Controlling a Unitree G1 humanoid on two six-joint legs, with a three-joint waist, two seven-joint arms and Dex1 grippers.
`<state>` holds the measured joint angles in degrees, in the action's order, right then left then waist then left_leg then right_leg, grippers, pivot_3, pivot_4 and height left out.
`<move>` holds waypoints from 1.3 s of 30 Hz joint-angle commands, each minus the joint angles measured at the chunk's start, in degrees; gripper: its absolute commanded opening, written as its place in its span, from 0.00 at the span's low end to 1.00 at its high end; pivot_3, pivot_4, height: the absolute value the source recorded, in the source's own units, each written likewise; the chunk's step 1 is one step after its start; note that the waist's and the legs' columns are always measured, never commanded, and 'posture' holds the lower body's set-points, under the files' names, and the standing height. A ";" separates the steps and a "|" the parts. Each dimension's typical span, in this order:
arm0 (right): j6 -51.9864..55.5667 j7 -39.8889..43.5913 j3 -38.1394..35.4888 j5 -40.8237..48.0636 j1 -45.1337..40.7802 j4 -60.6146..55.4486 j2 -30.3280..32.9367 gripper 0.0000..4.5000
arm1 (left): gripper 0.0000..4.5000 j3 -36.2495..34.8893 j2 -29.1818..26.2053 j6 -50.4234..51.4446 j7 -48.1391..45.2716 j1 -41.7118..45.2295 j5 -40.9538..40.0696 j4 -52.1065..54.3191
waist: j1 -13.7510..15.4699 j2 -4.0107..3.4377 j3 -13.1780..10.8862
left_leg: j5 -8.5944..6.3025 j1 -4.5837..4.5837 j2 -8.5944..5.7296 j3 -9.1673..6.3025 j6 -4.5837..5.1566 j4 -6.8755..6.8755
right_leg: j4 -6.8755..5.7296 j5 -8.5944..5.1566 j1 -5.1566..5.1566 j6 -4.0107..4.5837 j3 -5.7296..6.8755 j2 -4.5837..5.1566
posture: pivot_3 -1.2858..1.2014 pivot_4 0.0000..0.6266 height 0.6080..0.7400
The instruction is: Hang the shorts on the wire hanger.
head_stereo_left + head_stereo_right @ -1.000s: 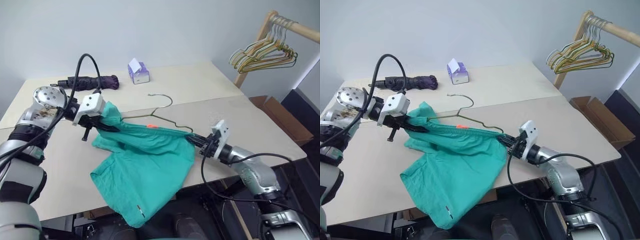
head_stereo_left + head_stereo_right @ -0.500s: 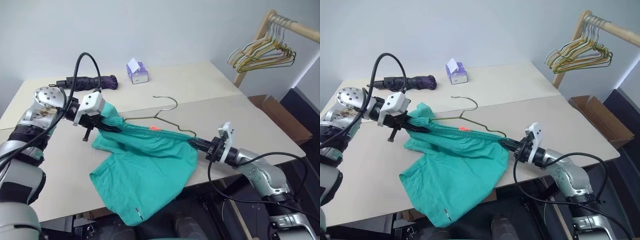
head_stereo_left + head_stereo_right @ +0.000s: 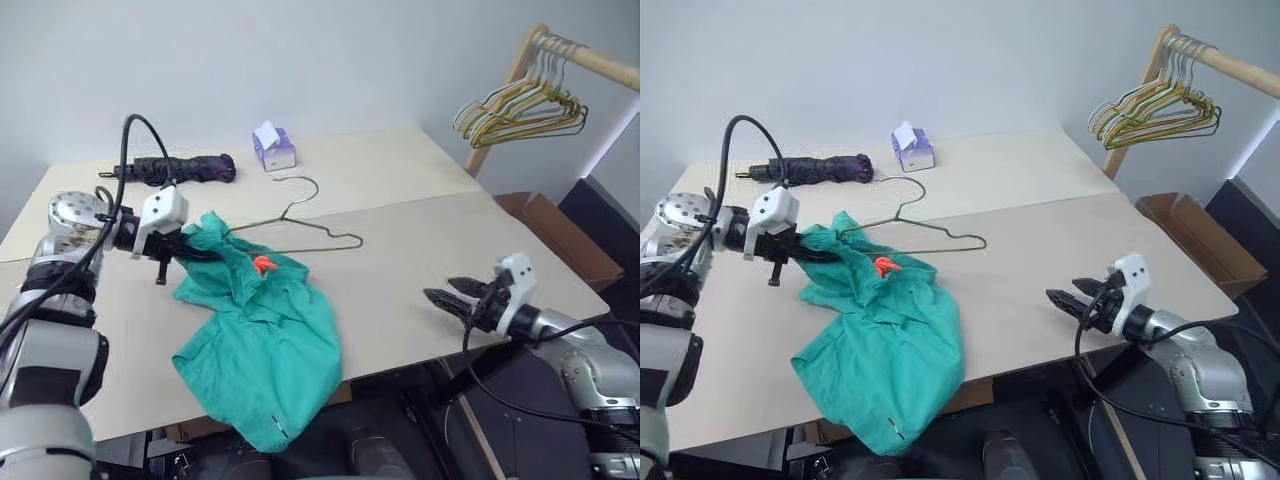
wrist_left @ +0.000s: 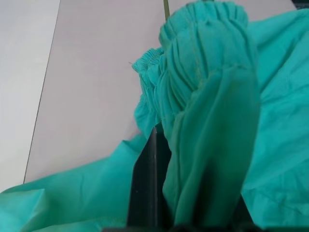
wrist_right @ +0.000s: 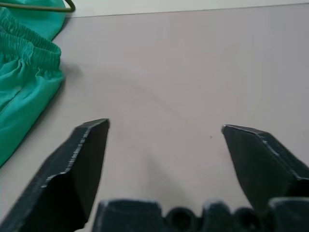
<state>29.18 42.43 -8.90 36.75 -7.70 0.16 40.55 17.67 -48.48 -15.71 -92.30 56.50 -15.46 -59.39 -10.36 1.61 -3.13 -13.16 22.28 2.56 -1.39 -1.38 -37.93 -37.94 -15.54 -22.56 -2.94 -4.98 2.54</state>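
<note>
Now that the right gripper (image 3: 447,299) has let go and gapes empty, the shorts (image 3: 262,335) sag with the wire hanger's left end inside their waistband, half hung; the left gripper (image 3: 196,252) stays clamped on the waistband.

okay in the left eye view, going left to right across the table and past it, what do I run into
left gripper shut on the shorts → wire hanger → right gripper, open above the table → bunched hangers on the wooden rack
</note>
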 commanded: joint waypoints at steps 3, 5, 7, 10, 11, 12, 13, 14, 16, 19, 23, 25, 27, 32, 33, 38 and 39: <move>0.49 3.45 -3.96 1.44 -4.53 -6.76 3.63 0.99 | 0.00 -1.69 -0.71 -0.38 -0.20 1.82 1.51 1.13 | -0.07 0.00 0.00 | 0.00 -0.01 0.00 0.01 0.01 0.00 | -0.05 0.11 -0.02 0.18 -0.01 0.01 | 0.46 0.00 1.00; 0.01 4.42 -2.87 0.63 -7.72 -8.36 4.45 0.99 | 0.00 -1.14 -0.37 -0.76 -0.20 2.18 1.83 1.33 | -0.16 -0.01 0.01 | 0.00 -0.07 0.00 0.01 0.00 0.00 | -0.10 -0.01 0.00 -0.02 -0.02 -0.01 | 0.46 0.00 1.00; 0.16 4.54 -0.77 -0.46 -12.57 -9.40 4.25 0.99 | 0.00 -0.52 0.39 -0.53 -0.20 2.58 1.58 1.84 | -0.16 -0.01 0.01 | 0.00 -0.15 0.02 0.00 0.01 0.01 | -0.10 -0.09 0.06 -0.15 -0.02 -0.03 | 0.46 0.00 1.00; 0.89 4.79 3.83 -3.07 -21.11 -9.18 3.02 0.99 | 0.00 0.42 2.15 -0.18 -0.20 3.17 0.74 2.80 | -0.03 -0.01 0.01 | -0.02 -0.07 0.03 0.01 0.02 0.01 | -0.05 -0.08 0.01 -0.13 0.00 -0.03 | 0.46 0.00 1.00; 0.97 5.16 5.06 -3.92 -23.02 -8.85 2.77 0.99 | 0.00 0.63 2.62 -0.17 -0.20 3.34 0.58 2.94 | -0.03 -0.01 0.01 | -0.02 -0.05 0.02 0.00 0.02 0.01 | -0.05 -0.06 0.00 -0.10 0.01 -0.01 | 0.46 0.00 1.00; 1.11 5.52 6.17 -4.68 -24.78 -8.42 2.49 0.99 | 0.00 0.86 3.17 -0.23 -0.20 3.54 0.48 3.06 | 0.09 -0.01 0.01 | -0.01 -0.03 0.02 0.00 0.02 0.01 | -0.04 0.01 -0.01 0.01 0.00 -0.01 | 0.46 0.00 1.00; 1.43 5.98 7.04 -5.20 -26.18 -7.99 2.36 0.99 | 0.00 1.10 3.68 -0.26 -0.20 3.75 0.37 3.16 | 0.22 -0.01 0.01 | -0.01 -0.01 0.02 -0.01 0.02 0.01 | -0.04 0.09 -0.02 0.16 0.02 -0.01 | 0.46 0.00 1.00; 1.73 6.47 7.76 -5.71 -27.24 -7.64 2.37 0.99 | 0.00 1.31 4.17 -0.22 -0.20 3.95 0.24 3.26 | 0.36 -0.01 0.01 | -0.01 0.01 0.02 -0.03 0.02 0.01 | -0.04 0.13 -0.02 0.21 0.05 -0.01 | 0.46 0.00 1.00; 1.69 8.01 8.95 -6.64 -28.48 -7.09 2.80 0.99 | 0.00 1.75 5.07 0.25 -0.20 4.34 -0.34 3.61 | 0.44 -0.01 0.01 | -0.01 0.07 0.02 -0.03 0.02 0.01 | -0.03 0.14 -0.06 0.23 0.06 0.01 | 0.46 0.00 1.00; 1.15 11.34 10.72 -8.40 -28.55 -7.29 4.46 0.99 | 0.00 2.68 5.95 1.18 -0.20 4.85 -1.40 4.16 | 0.49 -0.01 0.01 | -0.01 0.12 -0.02 -0.03 0.02 -0.01 | -0.05 0.15 -0.11 0.24 0.06 0.05 | 0.46 0.00 1.00; -0.15 13.61 15.07 -13.72 -28.33 -7.17 6.13 0.99 | 0.00 4.26 6.33 1.46 -0.20 5.81 -2.60 3.97 | 0.19 -0.01 0.01 | -0.01 0.11 -0.01 -0.02 0.02 -0.01 | -0.08 0.14 -0.16 0.24 0.05 0.03 | 0.45 0.00 1.00; -0.35 13.24 17.65 -17.03 -29.21 -6.18 5.69 0.99 | 0.00 4.80 6.61 1.43 -0.20 6.28 -2.96 3.73 | -0.11 -0.01 0.01 | -0.01 0.10 0.00 -0.02 0.02 -0.01 | -0.09 0.14 -0.16 0.24 0.05 0.03 | 0.45 0.00 1.00; -0.05 13.72 18.78 -18.27 -30.07 -5.30 4.92 0.99 | 0.00 5.34 6.98 1.38 -0.20 6.75 -3.29 3.42 | -0.33 -0.01 0.01 | -0.01 0.09 -0.01 0.00 0.02 -0.01 | -0.11 0.13 -0.17 0.22 0.01 0.02 | 0.45 0.00 1.00; 0.67 15.95 20.28 -19.43 -32.01 -3.40 3.28 0.79 | 0.00 6.18 8.07 1.22 -0.20 7.66 -3.94 2.79 | -0.90 -0.01 0.01 | -0.01 0.20 -0.01 -0.01 0.02 -0.01 | -0.14 0.15 -0.33 0.24 0.00 0.02 | 0.45 0.00 1.00; 0.95 16.26 20.03 -19.15 -32.39 -3.03 2.89 0.70 | 0.00 6.39 8.22 1.13 -0.20 7.74 -4.03 2.78 | -0.94 -0.01 0.01 | -0.01 0.22 -0.01 -0.02 0.02 -0.01 | -0.13 0.15 -0.34 0.25 0.01 0.02 | 0.45 0.00 1.00; 2.54 19.24 18.68 -17.57 -32.74 -3.61 2.88 0.31 | 0.00 6.47 8.60 0.74 -0.20 8.10 -3.96 2.13 | -1.14 -0.01 0.01 | -0.01 0.22 -0.02 -0.03 0.02 -0.01 | -0.15 0.15 -0.35 0.25 0.01 0.02 | 0.45 0.00 1.00; 2.93 19.78 18.45 -17.24 -32.68 -3.70 2.96 0.23 | 0.00 6.41 8.67 0.64 -0.20 8.20 -3.88 1.89 | -1.20 -0.01 0.01 | -0.01 0.22 -0.02 -0.03 0.02 -0.01 | -0.15 0.15 -0.35 0.25 0.01 0.02 | 0.45 0.00 1.00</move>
<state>31.37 61.30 11.96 18.02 -39.02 -2.11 43.05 24.57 -39.83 -14.67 -92.32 62.47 -18.13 -57.35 -11.56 1.60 -3.13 -13.17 22.51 2.54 -1.42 -1.36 -37.95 -38.09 -15.39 -22.92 -2.69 -4.96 2.56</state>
